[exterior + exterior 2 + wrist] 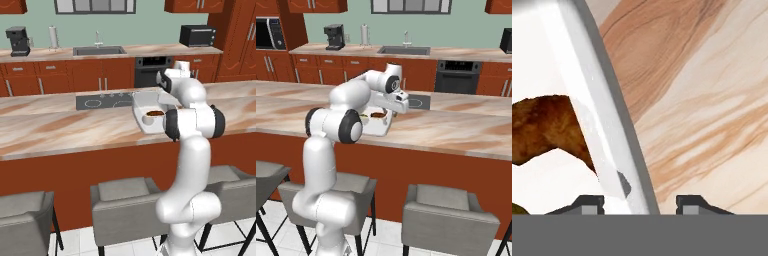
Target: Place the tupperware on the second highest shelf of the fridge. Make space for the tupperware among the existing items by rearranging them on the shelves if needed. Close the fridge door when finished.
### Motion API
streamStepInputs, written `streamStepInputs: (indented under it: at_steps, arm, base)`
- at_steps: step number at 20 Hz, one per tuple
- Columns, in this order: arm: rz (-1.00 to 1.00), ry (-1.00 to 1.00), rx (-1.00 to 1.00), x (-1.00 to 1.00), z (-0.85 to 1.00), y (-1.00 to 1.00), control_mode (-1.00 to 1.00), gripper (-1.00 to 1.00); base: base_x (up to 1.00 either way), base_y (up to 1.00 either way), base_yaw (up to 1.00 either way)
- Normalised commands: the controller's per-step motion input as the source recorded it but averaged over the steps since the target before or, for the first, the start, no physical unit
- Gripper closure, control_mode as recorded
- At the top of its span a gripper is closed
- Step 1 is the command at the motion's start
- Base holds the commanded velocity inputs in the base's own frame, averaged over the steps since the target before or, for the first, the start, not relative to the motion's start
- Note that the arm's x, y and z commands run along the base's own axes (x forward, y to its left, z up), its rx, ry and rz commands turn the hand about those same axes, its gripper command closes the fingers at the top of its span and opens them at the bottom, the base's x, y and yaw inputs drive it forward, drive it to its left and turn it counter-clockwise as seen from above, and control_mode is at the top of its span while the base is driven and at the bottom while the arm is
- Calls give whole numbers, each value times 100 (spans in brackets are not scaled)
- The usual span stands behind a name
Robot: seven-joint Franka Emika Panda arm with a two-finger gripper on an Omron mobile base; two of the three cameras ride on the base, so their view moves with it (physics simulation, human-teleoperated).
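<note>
Marble-patterned island counter | white rectangular plastic tupperware with brown food, at its 3 o'clock rim | two-finger gripper spread astride rim, unclenched | fridge steps all remain.

My own arm covers the near corner of the white tupperware in the left base view, and my hand hides its far edge in the right base view. Close up, only a strip of its rim and some brown food fit, the rest running off the left and top edges. My fingers show just as two dark tips at the bottom; whether they touch the rim, I cannot tell. The marbled surface runs off to the right.
</note>
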Motion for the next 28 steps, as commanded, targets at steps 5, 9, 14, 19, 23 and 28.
streamStepInputs:
  at_steps: [5,9,14,19,23,28]
  arm:
    - [0,-2,0,0,-4,7,-100,100]
    - [-8,0,0,-33,28,17,-100,100]
    - [-13,-5,0,-100,100,0,-100,100]
    - [-7,-18,0,-100,76,9,-100,100]
    - [0,-15,0,-100,9,46,-100,100]
    - [-1,-8,-5,-100,0,41,-100,100]
  base:
    - [0,0,0]
    - [0,0,0]
    - [0,0,0]
    - [0,0,0]
    - [0,0,0]
    - [0,0,0]
